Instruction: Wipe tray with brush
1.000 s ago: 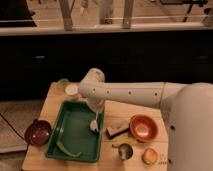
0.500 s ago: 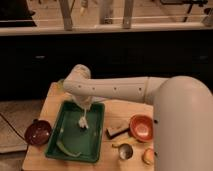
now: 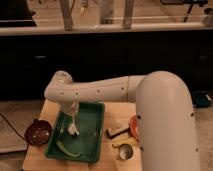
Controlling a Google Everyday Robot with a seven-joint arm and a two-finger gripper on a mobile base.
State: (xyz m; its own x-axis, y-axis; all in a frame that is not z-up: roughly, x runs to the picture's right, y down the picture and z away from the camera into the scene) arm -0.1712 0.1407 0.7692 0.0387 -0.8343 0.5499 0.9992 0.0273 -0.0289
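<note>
The dark-green tray (image 3: pixel 92 131) lies on the wooden table, left of centre. My gripper (image 3: pixel 73 109) hangs from the white arm over the tray's far left part. It is shut on the brush (image 3: pixel 73 122), whose pale handle points down. The whitish tuft (image 3: pixel 74 131) touches or nearly touches the tray floor near its left-centre. The arm hides most of the gripper.
A curved green strip (image 3: pixel 67 149) lies in the tray's near left corner. A round maroon bowl (image 3: pixel 37 133) stands left of the tray. A dark block with a pale top (image 3: pixel 118 131), an orange bowl (image 3: pixel 133 126) and a metal cup (image 3: pixel 125 152) stand to the right.
The arm has swung left. The brush has moved from the tray's right side across to its left-centre.
</note>
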